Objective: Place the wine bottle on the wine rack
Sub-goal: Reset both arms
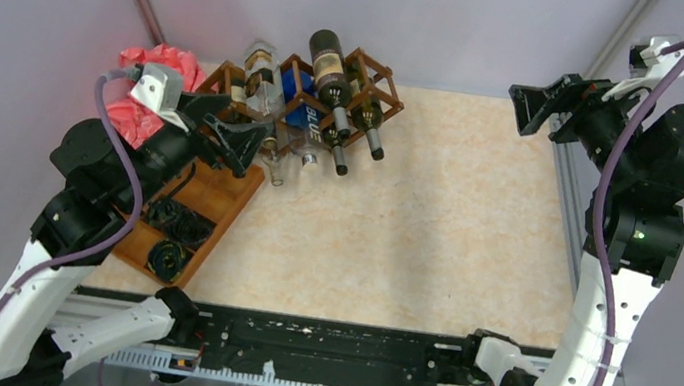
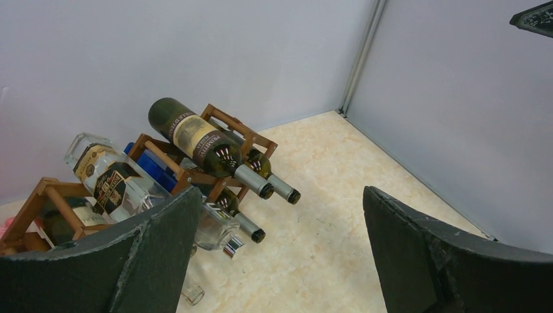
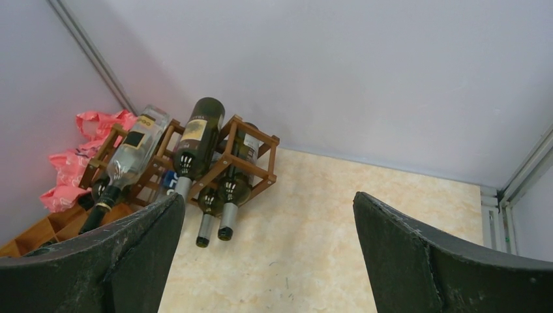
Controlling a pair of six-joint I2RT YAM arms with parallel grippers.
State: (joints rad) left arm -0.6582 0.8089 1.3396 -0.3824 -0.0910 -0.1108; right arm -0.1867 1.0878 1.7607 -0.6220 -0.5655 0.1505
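The dark brown wooden wine rack (image 1: 385, 86) stands at the back left of the table, with several bottles lying in its cells. A dark wine bottle (image 1: 331, 72) with a cream label lies across the rack's top, neck toward the near side; it also shows in the left wrist view (image 2: 195, 138) and the right wrist view (image 3: 197, 138). My left gripper (image 1: 231, 129) hovers open just left of the rack (image 2: 227, 120), nothing between its fingers (image 2: 156, 241). My right gripper (image 1: 545, 102) is raised at the back right, open and empty, far from the rack (image 3: 257, 138).
A flat brown compartment tray (image 1: 221, 198) with black round items lies under the left arm. A pink bag (image 1: 157, 61) sits behind it. Clear glass bottles (image 2: 107, 179) rest in the rack's left cells, and the neck of one sticks out from the lower cells. Grey walls enclose the table.
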